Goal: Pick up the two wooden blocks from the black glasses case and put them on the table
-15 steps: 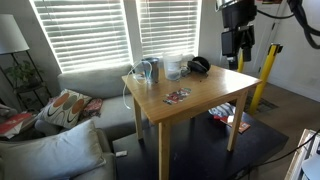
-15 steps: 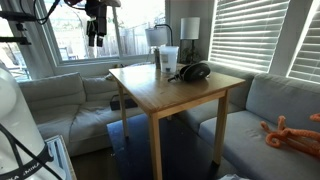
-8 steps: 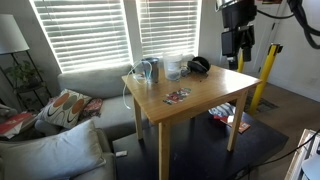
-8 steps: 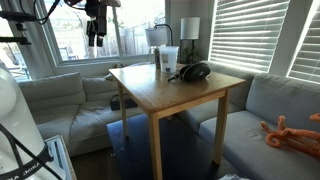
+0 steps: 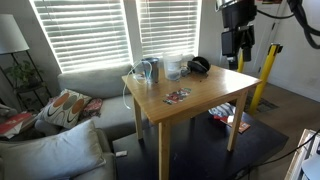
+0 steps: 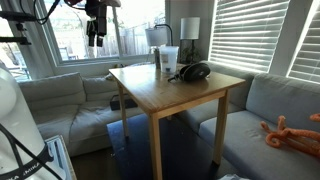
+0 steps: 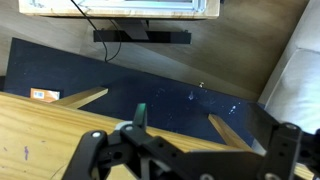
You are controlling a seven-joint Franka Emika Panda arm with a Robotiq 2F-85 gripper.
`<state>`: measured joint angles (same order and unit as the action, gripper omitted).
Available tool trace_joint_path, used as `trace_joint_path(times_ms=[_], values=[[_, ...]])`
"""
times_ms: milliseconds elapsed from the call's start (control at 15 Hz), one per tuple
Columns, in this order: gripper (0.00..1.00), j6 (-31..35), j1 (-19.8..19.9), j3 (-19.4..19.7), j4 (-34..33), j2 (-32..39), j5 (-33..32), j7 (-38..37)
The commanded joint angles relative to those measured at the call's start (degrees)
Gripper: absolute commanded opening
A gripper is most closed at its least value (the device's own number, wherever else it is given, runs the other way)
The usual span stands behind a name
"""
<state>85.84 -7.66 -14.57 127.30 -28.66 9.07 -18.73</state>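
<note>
The gripper hangs in the air off one side of the table, well above the level of its top and well apart from everything on it. In the wrist view its two fingers stand spread wide with nothing between them, and below them lie the edge of the tabletop, a dark rug and bare floor.

The black glasses case sits near the far edge of the table, just beside the clear containers; in an exterior view it shows as a low, dark dome. The wooden blocks are too small to make out in either exterior view, and the wrist view does not take in the case at all, so how they lie on it cannot be told.

As a judgement, small wooden blocks are light, stiff and not fragile, with dry faces that give the pads good friction, so a modest squeeze across two opposite flat sides should hold each one. The harder part is their seat: a domed, smooth case gives a block little support, and a nudge from a descending finger could slide it off or shift the light case itself. A straight descent from above, with the fingers straddling one block and clear of its neighbour, looks safest. The flat reddish item near the middle leaves plenty of bare wood for setting the blocks down
</note>
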Motion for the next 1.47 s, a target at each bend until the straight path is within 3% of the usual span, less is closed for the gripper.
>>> trace_joint_path(times_ms=[0,467,667,1333,1400], values=[[1.0,1.42,0.91,0.15,-0.65,0.18,-1.57,-0.97],[1.0,4.63,5.92,5.04,-8.91,4.64,-10.86,2.76],[1.0,10.19,7.52,7.55,-11.37,6.99,-13.56,4.58],[1.0,32.0,10.6,13.42,-9.34,14.93,-16.55,6.72],[1.0,27.82,9.91,13.09,-10.37,14.41,-14.77,5.88]])
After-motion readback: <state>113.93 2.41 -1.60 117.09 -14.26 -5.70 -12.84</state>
